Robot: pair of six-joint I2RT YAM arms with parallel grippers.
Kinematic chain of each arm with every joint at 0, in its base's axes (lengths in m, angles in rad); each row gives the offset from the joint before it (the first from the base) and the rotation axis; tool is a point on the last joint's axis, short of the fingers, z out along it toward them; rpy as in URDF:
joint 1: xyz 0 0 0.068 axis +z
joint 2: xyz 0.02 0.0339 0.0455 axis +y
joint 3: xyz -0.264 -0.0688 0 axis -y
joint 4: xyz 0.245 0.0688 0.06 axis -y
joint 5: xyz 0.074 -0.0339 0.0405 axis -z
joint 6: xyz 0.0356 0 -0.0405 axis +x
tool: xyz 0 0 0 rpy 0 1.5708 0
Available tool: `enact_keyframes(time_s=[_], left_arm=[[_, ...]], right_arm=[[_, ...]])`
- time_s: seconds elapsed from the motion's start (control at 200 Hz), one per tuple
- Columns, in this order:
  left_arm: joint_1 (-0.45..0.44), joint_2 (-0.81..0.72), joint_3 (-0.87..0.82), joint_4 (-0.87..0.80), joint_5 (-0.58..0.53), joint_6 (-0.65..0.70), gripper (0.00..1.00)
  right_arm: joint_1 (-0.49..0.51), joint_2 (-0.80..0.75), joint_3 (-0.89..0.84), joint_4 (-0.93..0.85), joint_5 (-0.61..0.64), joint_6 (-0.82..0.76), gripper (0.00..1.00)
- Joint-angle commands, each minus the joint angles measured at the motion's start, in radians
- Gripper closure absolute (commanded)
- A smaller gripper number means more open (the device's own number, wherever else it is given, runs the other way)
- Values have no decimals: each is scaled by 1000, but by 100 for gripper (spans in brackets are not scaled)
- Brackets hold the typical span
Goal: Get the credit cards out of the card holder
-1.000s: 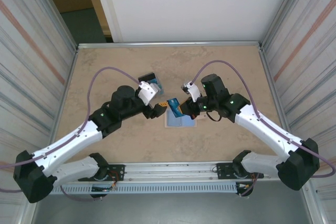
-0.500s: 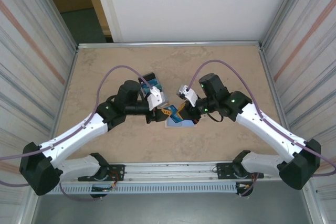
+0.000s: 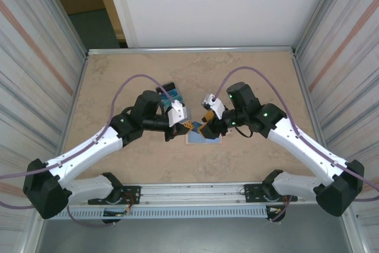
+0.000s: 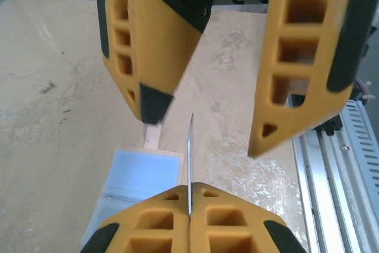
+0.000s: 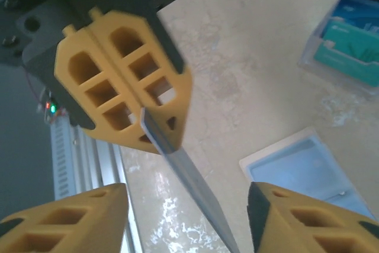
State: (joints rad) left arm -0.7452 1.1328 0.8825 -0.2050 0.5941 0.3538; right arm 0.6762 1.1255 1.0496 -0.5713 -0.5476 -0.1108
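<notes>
Held card: a thin, palm-sized plastic credit card [image 4: 190, 146], seen edge-on as a grey-blue sliver; it stands upright, lifted above the holder, at the middle of the table

Left gripper [image 4: 189, 191]: yellow-and-black fingers [image 4: 148, 229] clenched flat together on the card's near edge; the card rises out of the seam between them

Right gripper [image 5: 186, 191]: released; its two yellow fingers [image 5: 65, 217] stand apart with the card passing through the gap; in the left wrist view they flank the card's far edge, one on each side, neither touching it

Card to fingers: in the right wrist view the card runs slantwise from the left gripper's closed tips down between the right gripper's fingers, nearer the right-hand one

Card holder [image 4: 139, 176]: a small flat wallet lying open on the table with its pale blue inner faces up; just below both grippers, near centre; its narrow tan strap tab [image 4: 153, 136] sticks out from the right edge, under one right-gripper fingertip

Card pile [image 5: 349, 34]: blue and teal-green cards stacked in a clear plastic box on the table, well apart from the holder, to the far left of it behind the left arm's wrist in the top view

Writing: pale print shows on the top cards of the pile; too blurred to read

Table [image 3: 249, 75]: beige marbled top with metal edging
</notes>
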Motion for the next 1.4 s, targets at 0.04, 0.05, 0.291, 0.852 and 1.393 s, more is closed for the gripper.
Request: enact_keyframes(time_s=[0.04, 0.05, 0.291, 0.852, 1.393], left_arm=[[16, -110, -67, 116, -110, -119, 100], [16, -119, -71, 129, -123, -132, 100], [20, -276, -254, 423, -404, -529, 100], [20, -272, -342, 764, -316, -912, 100], [54, -289, -302, 641, -272, -836, 72]], right_arm=[[-73, -93, -65, 171, 25, 151, 36], [-79, -99, -74, 187, 31, 166, 35], [-152, -209, -282, 619, 5, 570, 31], [-64, -20, -335, 1098, -75, 750, 35], [-58, 19, -276, 1130, -218, 712, 100]])
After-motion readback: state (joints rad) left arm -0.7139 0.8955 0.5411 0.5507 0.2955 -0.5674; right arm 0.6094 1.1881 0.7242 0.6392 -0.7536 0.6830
